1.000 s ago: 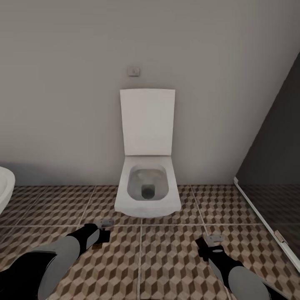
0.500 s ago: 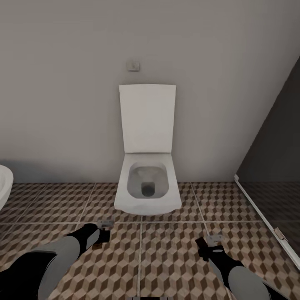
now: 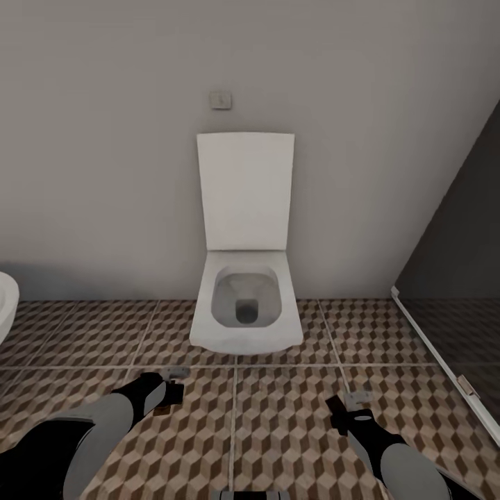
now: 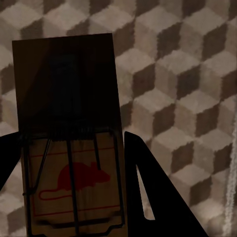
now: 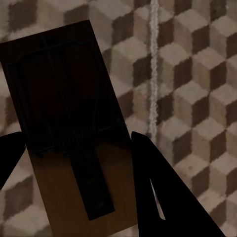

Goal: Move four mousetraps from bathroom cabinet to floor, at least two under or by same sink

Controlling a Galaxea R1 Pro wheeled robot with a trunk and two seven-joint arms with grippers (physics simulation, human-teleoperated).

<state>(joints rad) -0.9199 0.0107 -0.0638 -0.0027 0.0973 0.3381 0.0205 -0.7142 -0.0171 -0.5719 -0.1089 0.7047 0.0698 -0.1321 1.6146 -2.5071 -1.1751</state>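
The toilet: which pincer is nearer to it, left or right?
Left. The left pincer sits just short of the front left of the toilet, holding a mousetrap. The right pincer is further back and off to its right.

White basin (image 3: 5,305) cut off at head view's left edge — mousetrap (image 4: 69,143) far end in shadow, detail unclear.

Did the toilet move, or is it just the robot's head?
No. The toilet stays fixed to the wall under the wall button; everything slid up together, so the camera moved.
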